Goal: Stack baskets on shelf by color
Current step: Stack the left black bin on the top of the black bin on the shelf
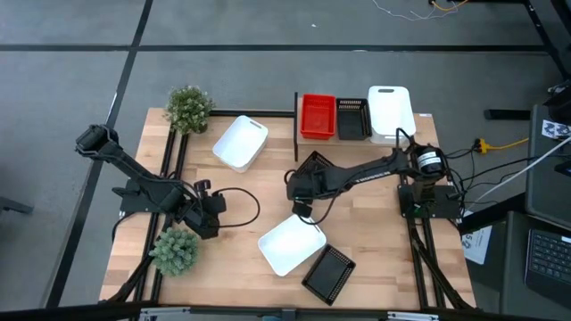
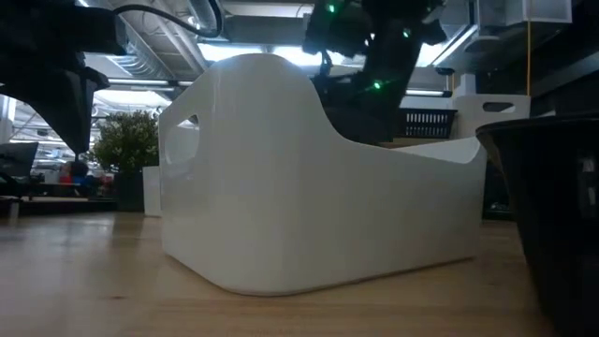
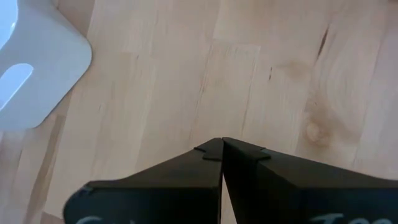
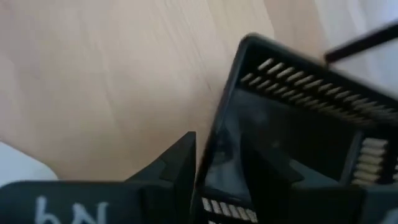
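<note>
The right gripper (image 4: 198,163) hangs over the middle of the worktop (image 1: 375,232), its jaws still part open around the rim wall of a black mesh basket (image 1: 314,168): in the right wrist view one dark finger (image 4: 171,163) lies outside the basket wall and the other inside, with the slotted wall rising between them and the basket's hollow opening beyond. From above, this basket sits at the arm's tip just below the shelf (image 1: 419,119), flat on the worktop and turned at an angle. The shelf stands at the far edge of the worktop and carries a red mesh basket (image 1: 318,116), a black basket (image 1: 353,119) just beside it, and a white basket (image 1: 390,111) at the right end. Three more baskets lie loose on the worktop: a white one (image 1: 240,142) near the far left potted plant (image 1: 188,108), a larger white one (image 1: 291,243) near the front, directly below the right gripper, and a second loose black basket (image 1: 328,272) touching its front right corner. The left gripper (image 3: 222,152) waits low over bare wood at the left side, beside the near potted plant (image 1: 175,251), its jaws pressed together with the tips meeting; a white basket corner (image 3: 37,68) shows farther off in its wrist view.
</note>
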